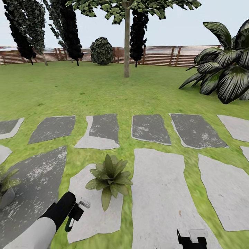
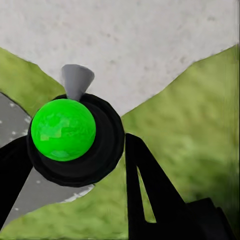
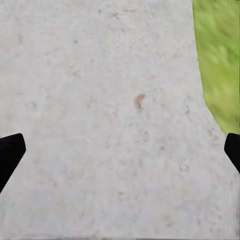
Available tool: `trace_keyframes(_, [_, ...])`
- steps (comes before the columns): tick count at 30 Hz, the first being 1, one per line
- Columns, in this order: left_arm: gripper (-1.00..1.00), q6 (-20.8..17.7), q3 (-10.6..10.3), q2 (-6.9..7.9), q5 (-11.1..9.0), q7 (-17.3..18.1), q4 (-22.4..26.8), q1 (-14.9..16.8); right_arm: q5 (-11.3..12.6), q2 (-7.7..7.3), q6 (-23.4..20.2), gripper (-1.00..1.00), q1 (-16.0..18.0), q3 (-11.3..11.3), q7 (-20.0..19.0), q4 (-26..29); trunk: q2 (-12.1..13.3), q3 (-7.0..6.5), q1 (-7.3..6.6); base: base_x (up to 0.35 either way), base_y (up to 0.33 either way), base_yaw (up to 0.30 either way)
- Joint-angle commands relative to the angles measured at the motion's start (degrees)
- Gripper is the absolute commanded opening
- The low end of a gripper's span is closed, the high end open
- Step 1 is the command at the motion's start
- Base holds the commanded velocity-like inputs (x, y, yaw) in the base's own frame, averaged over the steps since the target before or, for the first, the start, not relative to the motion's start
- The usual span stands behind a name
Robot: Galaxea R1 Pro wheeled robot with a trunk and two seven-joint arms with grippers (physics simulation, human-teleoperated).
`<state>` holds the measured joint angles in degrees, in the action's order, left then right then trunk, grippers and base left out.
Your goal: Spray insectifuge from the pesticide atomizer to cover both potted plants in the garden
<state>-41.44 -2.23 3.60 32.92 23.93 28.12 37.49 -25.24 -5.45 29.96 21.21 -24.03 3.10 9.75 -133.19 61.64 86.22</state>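
pesticide atomizer [image 2: 75, 135] sat clamped in the left end effector [image 1: 74, 212], seen end-on from the left wrist as a dark round body with a green mark and grey nozzle. it looked light, rigid and slick, best gripped round its middle. one potted plant [image 1: 110, 178] stood just ahead on a stepping stone [image 1: 88, 221]; another [image 1: 7, 188] was cut off at the frame edge. right end effector [image 3: 120, 150] hung open over pale stone.

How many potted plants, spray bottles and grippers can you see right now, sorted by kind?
potted plants: 2, the second cut off by the picture's edge
pesticide atomizer: 1
grippers: 2, the left gripper shut on the bottle and the right gripper open
Total: 5
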Motion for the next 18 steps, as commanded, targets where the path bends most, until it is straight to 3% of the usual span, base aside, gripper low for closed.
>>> trace_keyframes(1, [-1.00, -0.14, -0.23, -0.02, 0.58, 0.50, 0.09, 0.04, -0.60, 0.00, 0.19, 1.00, 0.03, -0.23, 0.32, -0.07, -0.02, 0.05, -0.03, -0.222, -0.171, 0.253])
trace_keyframes(5, [-1.00, -0.13, -0.23, -0.21, 0.57, 0.50, 0.13, 0.04, -0.63, 0.00, 0.19, 1.00, 0.03, -0.23, 0.32, -0.04, -0.02, 0.05, -0.03, -0.043, -0.051, 0.076])
trace_keyframes(11, [-1.00, -0.13, -0.15, -0.40, 0.57, 0.50, 0.10, 0.04, -0.69, -0.09, 0.19, 1.00, 0.04, -0.23, 0.30, -0.08, -0.02, 0.05, -0.03, 0.245, -0.002, 0.003])
trace_keyframes(18, [-1.00, -0.07, -0.06, -0.52, 0.57, 0.50, 0.10, 0.04, -0.69, -0.08, 0.19, 1.00, 0.06, -0.23, 0.32, -0.08, -0.02, 0.05, -0.03, 0.040, 0.000, 0.000])
